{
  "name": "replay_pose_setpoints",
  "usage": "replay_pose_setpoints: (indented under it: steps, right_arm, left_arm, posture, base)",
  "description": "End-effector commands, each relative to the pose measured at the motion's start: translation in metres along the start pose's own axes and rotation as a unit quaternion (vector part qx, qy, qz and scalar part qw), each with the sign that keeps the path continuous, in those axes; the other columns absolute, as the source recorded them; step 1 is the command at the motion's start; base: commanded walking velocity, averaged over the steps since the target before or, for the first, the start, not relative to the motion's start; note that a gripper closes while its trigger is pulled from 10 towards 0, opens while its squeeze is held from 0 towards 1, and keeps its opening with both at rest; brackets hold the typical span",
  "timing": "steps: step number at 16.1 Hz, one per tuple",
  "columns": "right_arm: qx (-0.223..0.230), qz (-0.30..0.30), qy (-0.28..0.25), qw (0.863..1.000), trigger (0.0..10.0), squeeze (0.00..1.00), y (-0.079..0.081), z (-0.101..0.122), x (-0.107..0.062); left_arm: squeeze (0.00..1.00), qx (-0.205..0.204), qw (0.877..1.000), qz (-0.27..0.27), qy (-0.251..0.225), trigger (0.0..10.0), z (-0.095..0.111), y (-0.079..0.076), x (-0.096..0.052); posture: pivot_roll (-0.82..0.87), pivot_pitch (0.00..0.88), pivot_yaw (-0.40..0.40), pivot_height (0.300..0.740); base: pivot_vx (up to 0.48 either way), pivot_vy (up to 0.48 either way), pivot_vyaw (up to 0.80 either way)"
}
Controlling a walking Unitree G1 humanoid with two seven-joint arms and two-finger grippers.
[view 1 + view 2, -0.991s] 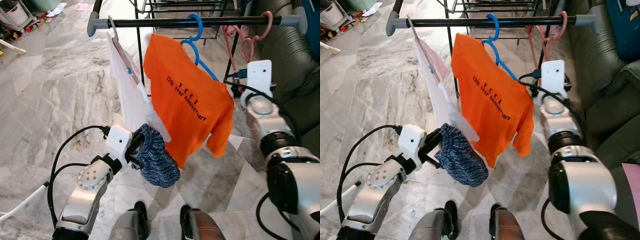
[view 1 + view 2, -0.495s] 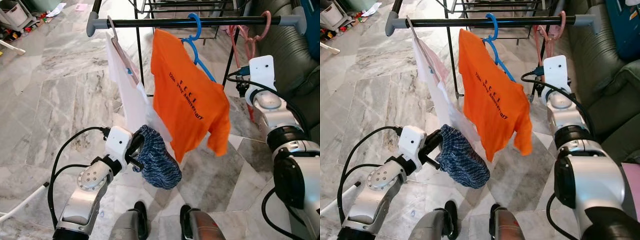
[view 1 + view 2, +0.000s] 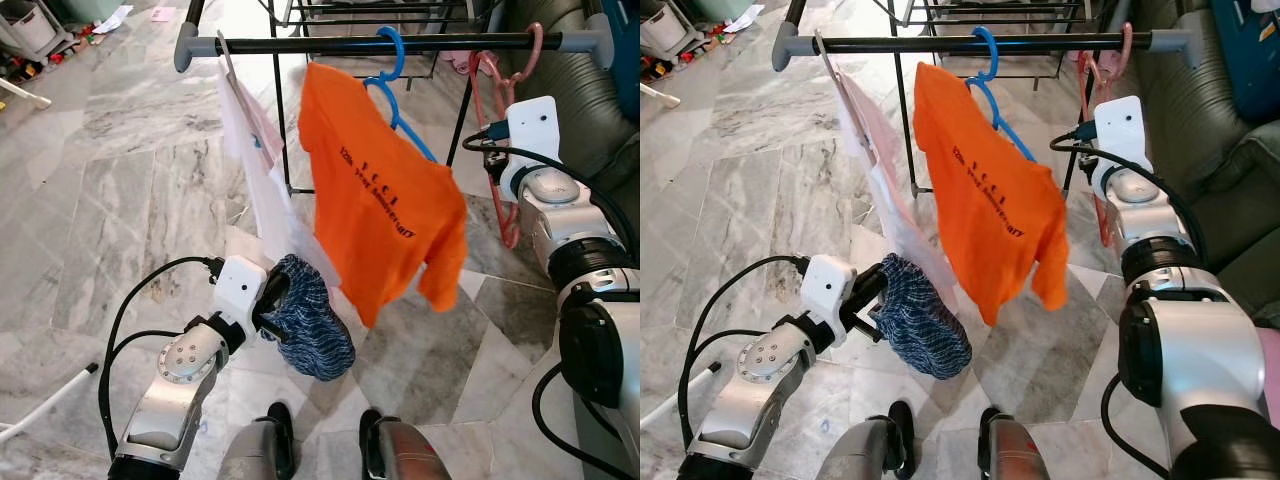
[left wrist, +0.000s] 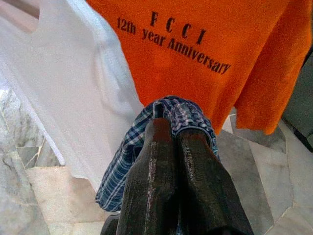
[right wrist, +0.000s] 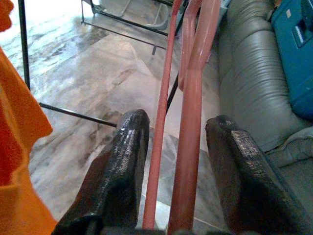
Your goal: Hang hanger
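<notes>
On rail (image 3: 300, 45): two shirts (image 3: 385, 200), pink hangers (image 3: 497, 110).

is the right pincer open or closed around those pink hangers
Open. The right pincer has its two black fingers spread, with the pink hangers between them and daylight on each side; nothing is clamped.

The two head eyes are looking forward and down at the clothes rail (image 3: 380, 43) and marble floor (image 3: 120, 190), sharing the orange shirt (image 3: 385, 190). The left wrist camera is sitting close before that shirt; the right wrist camera is facing pink hangers (image 5: 188, 98) nearby.
</notes>
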State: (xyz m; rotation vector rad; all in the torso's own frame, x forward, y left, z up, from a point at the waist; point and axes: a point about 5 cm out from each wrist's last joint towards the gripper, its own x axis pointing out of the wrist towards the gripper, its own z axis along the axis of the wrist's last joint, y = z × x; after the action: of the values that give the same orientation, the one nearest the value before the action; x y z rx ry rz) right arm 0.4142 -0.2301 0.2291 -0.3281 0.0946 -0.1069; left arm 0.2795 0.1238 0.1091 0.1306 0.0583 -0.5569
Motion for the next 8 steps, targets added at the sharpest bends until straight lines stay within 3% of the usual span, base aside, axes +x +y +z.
replay_pose_setpoints:
  steps: [1,8]
  right_arm:
    - [0.004,0.001,0.008,1.0,0.0,0.0,-0.0021,0.0023,0.0006]
    - [0.027,-0.01,0.031,0.999,0.0,0.0,-0.0056,-0.0052,-0.0002]
  left_arm:
    - [0.0,0.001,1.0,0.004,0.008,10.0,-0.0055,0.0004,-0.0026]
    - [0.0,0.004,1.0,0.003,0.012,10.0,-0.007,0.0001,-0.001]
  posture:
    - [0.07,0.265,0.053,0.74]
    - [0.07,0.254,0.053,0.74]
  base:
    - [0.0,0.0,0.0]
    - [0.0,0.0,0.0]
